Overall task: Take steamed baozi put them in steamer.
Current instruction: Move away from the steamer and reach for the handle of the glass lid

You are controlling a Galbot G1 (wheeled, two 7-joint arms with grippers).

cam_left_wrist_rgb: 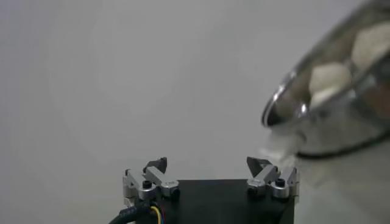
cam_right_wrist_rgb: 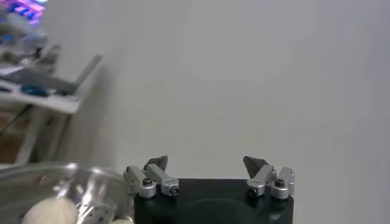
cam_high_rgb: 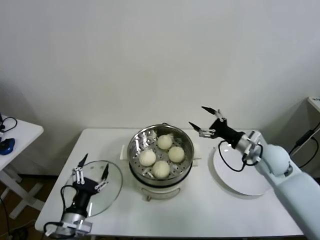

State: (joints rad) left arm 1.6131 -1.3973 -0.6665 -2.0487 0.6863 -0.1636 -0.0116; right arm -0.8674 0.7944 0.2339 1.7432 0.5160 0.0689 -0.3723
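Head view: we count four steamed baozi [cam_high_rgb: 161, 155] inside the steamer [cam_high_rgb: 161, 172] at frame centre, on the white table [cam_high_rgb: 200, 210]. Glass lid [cam_high_rgb: 100, 187] lower left, white plate [cam_high_rgb: 240, 177] right. Left gripper [cam_high_rgb: 91, 170] over the lid, spread wide, empty. Right gripper [cam_high_rgb: 202, 121] right of the steamer's rim, wide, empty.

Left wrist view: we see the left gripper [cam_left_wrist_rgb: 207, 163] wide, steamer [cam_left_wrist_rgb: 332, 91] upper right.

Right wrist view: right gripper [cam_right_wrist_rgb: 206, 162] wide; steamer [cam_right_wrist_rgb: 55, 195] with baozi [cam_right_wrist_rgb: 49, 212] lower left.

The left claw [cam_high_rgb: 91, 166] points upward at the near left, jaws spread wide, while the right claw [cam_high_rgb: 204, 120] reaches in from the right, equally open.
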